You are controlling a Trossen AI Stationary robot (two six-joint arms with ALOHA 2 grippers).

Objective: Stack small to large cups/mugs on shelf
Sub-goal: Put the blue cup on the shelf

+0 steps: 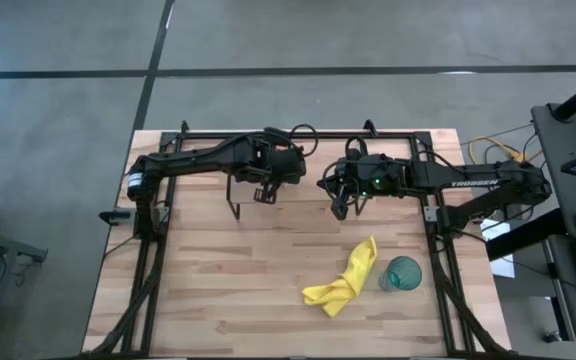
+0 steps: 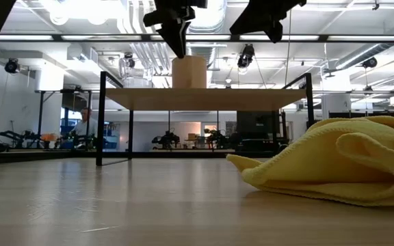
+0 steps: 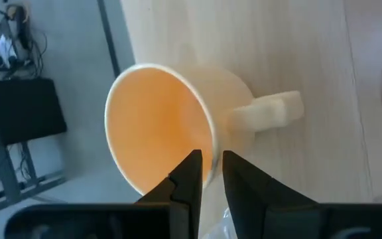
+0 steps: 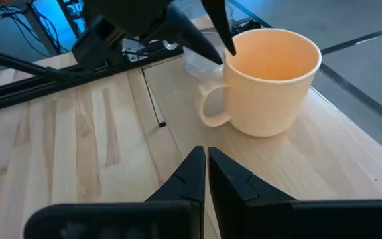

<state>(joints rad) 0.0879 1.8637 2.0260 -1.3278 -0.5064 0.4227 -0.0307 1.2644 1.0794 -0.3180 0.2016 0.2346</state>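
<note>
The orange handled mug [image 2: 189, 72] stands upright on its base on the light-wood shelf [image 2: 252, 99], mouth up; it also shows in the right wrist view [image 4: 270, 79]. My left gripper [image 3: 211, 174] hangs right over the mug's rim, fingers a narrow gap apart, one over the inside and one over the outside, tips level with the rim's top. The small clear glass cup [image 4: 197, 60] stands on the shelf just behind the mug. The teal tumbler [image 1: 401, 273] stands on the tabletop at the near right. My right gripper [image 4: 206, 169] is shut and empty over the shelf beside the mug.
A crumpled yellow cloth [image 1: 346, 282] lies on the tabletop next to the tumbler and fills the low view's right side [image 2: 334, 160]. The shelf's thin black legs [image 2: 101, 119] stand on the table. Black frame rails [image 1: 438, 250] run along the table's sides.
</note>
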